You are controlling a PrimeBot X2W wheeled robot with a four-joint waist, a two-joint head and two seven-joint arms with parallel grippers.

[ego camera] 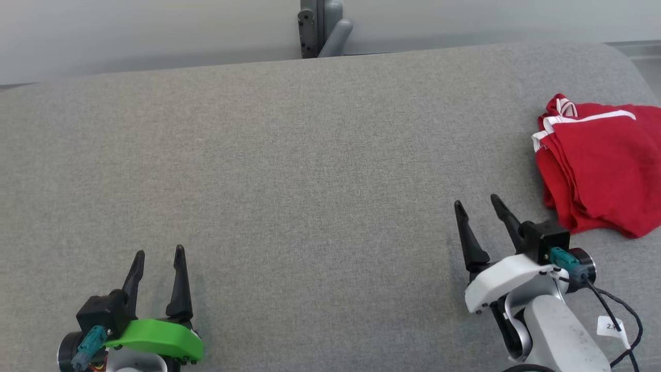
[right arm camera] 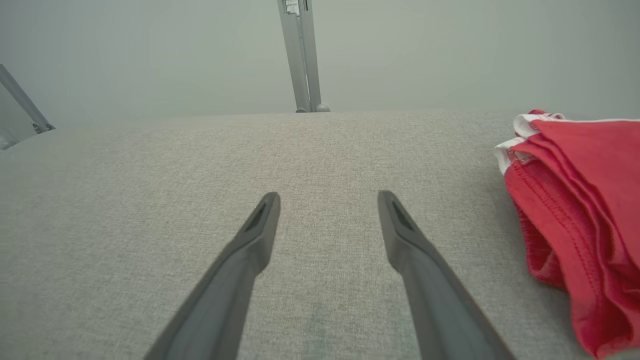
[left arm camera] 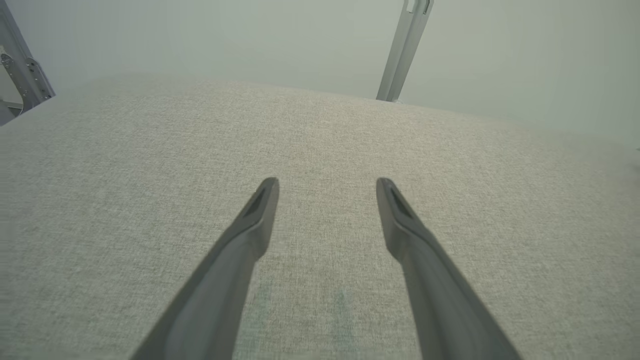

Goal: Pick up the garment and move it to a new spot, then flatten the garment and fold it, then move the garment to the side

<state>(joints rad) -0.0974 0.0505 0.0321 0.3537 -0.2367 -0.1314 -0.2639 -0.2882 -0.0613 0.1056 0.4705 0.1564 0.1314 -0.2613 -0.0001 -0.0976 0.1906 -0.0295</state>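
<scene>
The garment is red with white trim and lies folded in layers at the far right of the grey fabric surface. In the right wrist view the garment sits to the right of the fingers, apart from them. My right gripper hovers open at the lower right, just left of the garment's near corner, with nothing between its fingers. At the lower left my left gripper is open too and holds nothing. In the left wrist view, bare fabric lies between the spread fingers of the left gripper.
A grey metal post rises behind the surface's far edge, in front of a pale wall. The garment reaches the right edge of the head view. A cable with a white tag hangs from my right wrist.
</scene>
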